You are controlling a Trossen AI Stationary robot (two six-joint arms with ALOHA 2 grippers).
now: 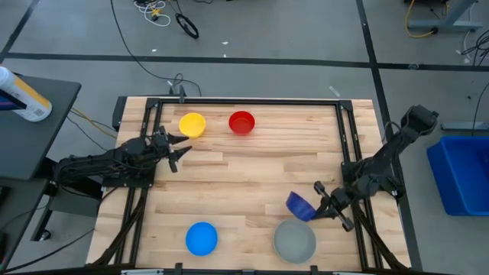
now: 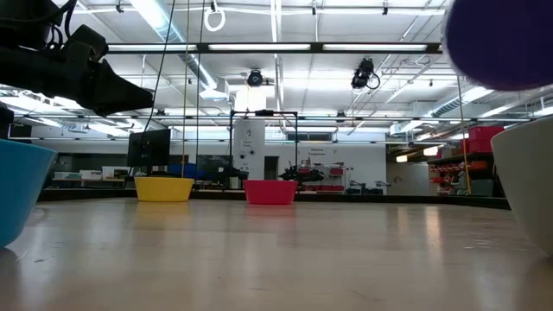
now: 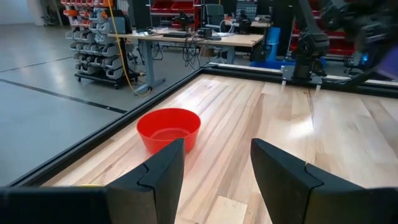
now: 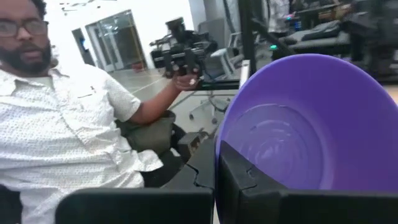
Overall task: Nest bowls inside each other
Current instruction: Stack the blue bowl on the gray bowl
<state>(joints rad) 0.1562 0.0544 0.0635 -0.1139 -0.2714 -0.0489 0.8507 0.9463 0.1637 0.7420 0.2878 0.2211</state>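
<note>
1. While the right gripper is clamped on its rim, the dark blue bowl hangs tilted just above the pale grey bowl at the worktop's near right edge.
2. Light blue bowl: near edge.
3. Yellow bowl and red bowl: far edge.
4. Left gripper, fingers apart, hovers beside the yellow bowl.
5. A person sits near the worktop.
</note>
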